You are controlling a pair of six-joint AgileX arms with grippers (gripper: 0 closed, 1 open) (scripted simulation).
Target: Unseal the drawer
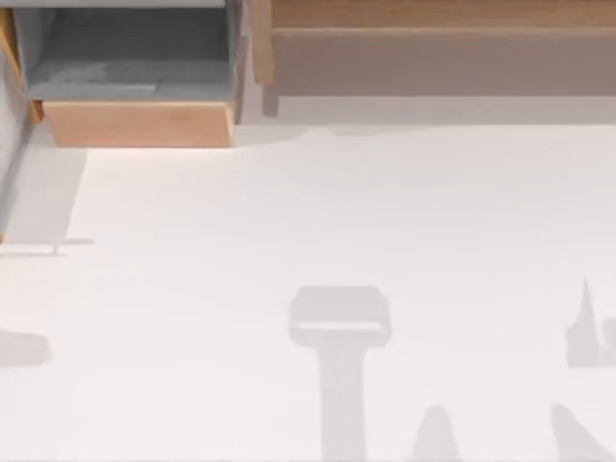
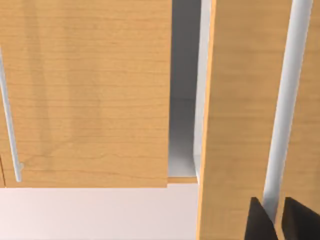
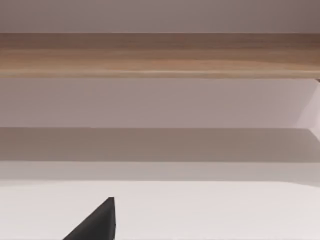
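At about eleven o'clock on the white table (image 1: pixel 318 221), the boxy tan-fronted, grey-walled wooden drawer (image 1: pixel 138 123) already stands pulled out, apparently finished, while the left gripper (image 2: pixel 274 220) pinches a pale bar.

Light tan drawer (image 1: pixel 138 123) front, faint wood grain running through it, grey walls and floor inside. The shelf unit (image 1: pixel 443 19) reads a deeper brown. Worktop (image 1: pixel 318 212) plain white with soft grey shadows. Left tool (image 2: pixel 272 220) fingers are black.
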